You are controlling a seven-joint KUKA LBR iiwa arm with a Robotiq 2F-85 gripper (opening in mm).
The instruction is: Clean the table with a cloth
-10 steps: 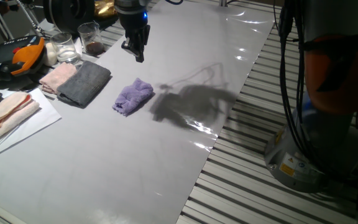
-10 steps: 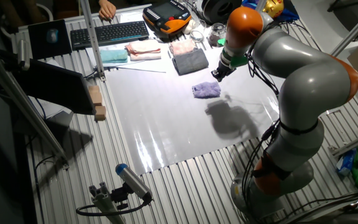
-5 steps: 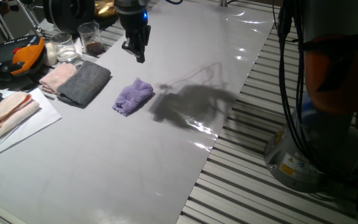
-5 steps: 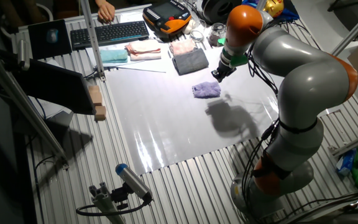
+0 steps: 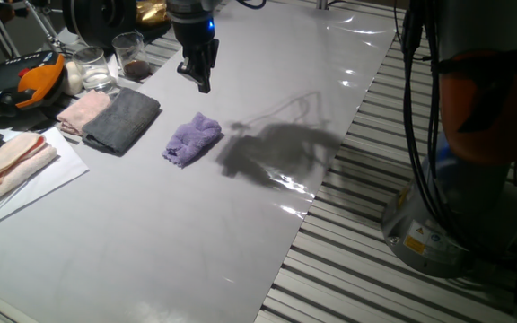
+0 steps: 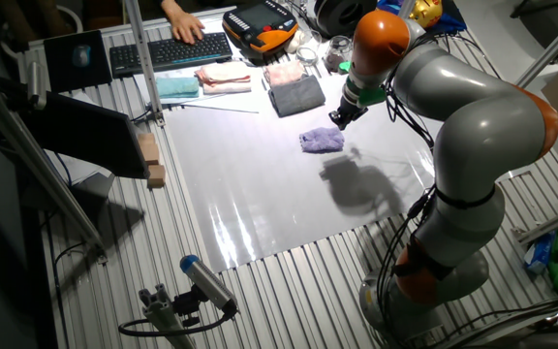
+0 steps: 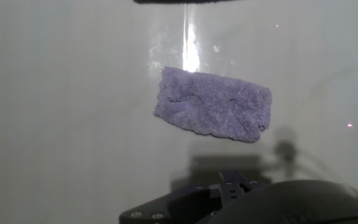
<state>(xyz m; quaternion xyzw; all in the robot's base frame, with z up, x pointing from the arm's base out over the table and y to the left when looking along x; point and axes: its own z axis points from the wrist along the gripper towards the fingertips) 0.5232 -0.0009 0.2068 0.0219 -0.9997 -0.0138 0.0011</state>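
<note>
Hanging above the table (image 5: 267,135), claw (image 5: 203,82) empty, jaw gap unclear; lavender terry cloth (image 5: 192,139) below-ahead, long axis crosswise in hand view.

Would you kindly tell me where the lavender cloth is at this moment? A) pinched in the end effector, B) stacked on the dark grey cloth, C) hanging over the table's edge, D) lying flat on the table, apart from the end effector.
D: the lavender cloth lies flat on the table, with the end effector above it and not touching it.
</note>
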